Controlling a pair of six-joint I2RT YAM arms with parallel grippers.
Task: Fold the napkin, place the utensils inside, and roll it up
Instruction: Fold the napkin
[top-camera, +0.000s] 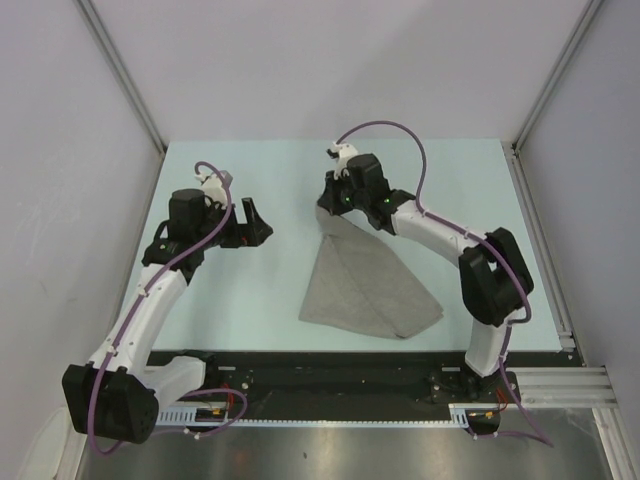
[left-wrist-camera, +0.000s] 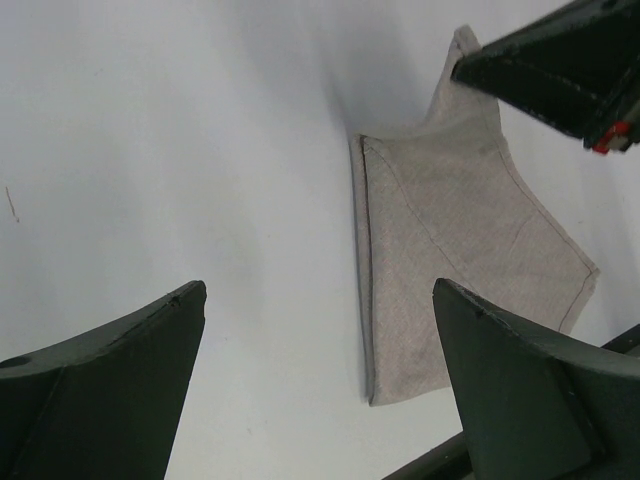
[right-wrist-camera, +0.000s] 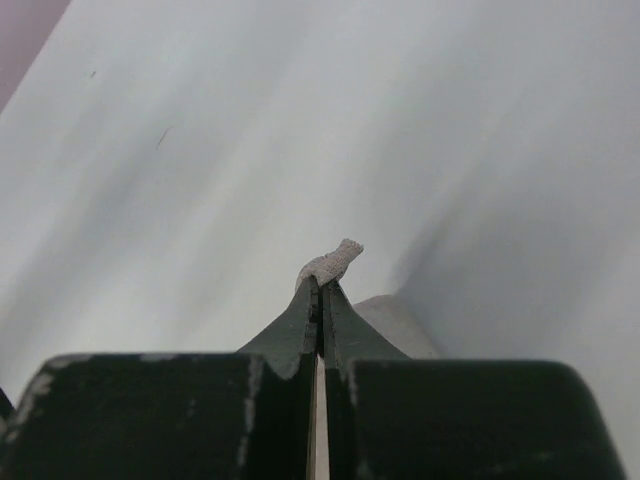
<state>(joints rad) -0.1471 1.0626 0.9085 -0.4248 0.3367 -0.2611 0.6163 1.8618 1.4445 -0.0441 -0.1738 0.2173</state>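
The light-grey napkin (top-camera: 365, 285) lies partly folded on the pale table, its far corner drawn up to a point. My right gripper (top-camera: 328, 205) is shut on that far corner; a small tip of cloth (right-wrist-camera: 333, 262) sticks out past the closed jaws. My left gripper (top-camera: 255, 222) is open and empty, left of the napkin and apart from it. In the left wrist view the napkin (left-wrist-camera: 440, 260) shows between my spread fingers (left-wrist-camera: 120, 370), with the right gripper's finger at the top right. No utensils are in view.
The pale table (top-camera: 240, 310) is walled by grey panels at the left, back and right. A black rail (top-camera: 330, 380) runs along the near edge by the arm bases.
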